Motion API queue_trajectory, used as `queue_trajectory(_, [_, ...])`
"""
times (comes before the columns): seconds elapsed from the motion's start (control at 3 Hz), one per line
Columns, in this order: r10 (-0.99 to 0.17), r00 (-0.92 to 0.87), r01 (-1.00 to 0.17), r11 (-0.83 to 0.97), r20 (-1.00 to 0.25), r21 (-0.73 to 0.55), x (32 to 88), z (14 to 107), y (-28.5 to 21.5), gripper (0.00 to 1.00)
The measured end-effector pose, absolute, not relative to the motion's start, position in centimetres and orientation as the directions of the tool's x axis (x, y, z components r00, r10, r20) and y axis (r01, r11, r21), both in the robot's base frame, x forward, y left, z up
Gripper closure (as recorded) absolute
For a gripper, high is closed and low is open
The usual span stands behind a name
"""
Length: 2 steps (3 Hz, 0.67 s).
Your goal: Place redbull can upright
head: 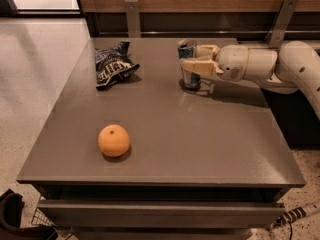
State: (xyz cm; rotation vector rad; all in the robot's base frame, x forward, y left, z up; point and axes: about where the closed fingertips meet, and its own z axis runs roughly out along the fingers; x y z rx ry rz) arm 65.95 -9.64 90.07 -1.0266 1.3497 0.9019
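A: At the far side of the tabletop [200, 134], right of centre, the claw [195, 62] is clamped on the redbull can [187, 49], with fingers across its mid-body from the right.
B: Orientation?
A: Upright, top rim up. The side grip at mid-height keeps the axis vertical and leaves the base free to seat.
B: Seated?
A: Base is at the surface, shadow right under it. Can't tell if it's touching or just clear. My read: placing step, nearly done, release not yet made.
B: Arm?
A: Arm [260, 64] reaches in low and level from the right, so the can isn't tipped.
B: Clutter?
A: Snack bag [112, 66] is off to the left, orange [114, 140] near the front-left. Both are well apart from the can, so there's nothing to knock on retreat. Main risk: a finger dragging the slim can over on opening.
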Motion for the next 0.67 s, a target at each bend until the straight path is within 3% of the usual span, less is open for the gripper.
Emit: queue_trajectory(0.67, [-0.028, -0.002, -0.938, 0.345, -1.0, -0.008, 65.92, 88.31, -10.31, 1.0])
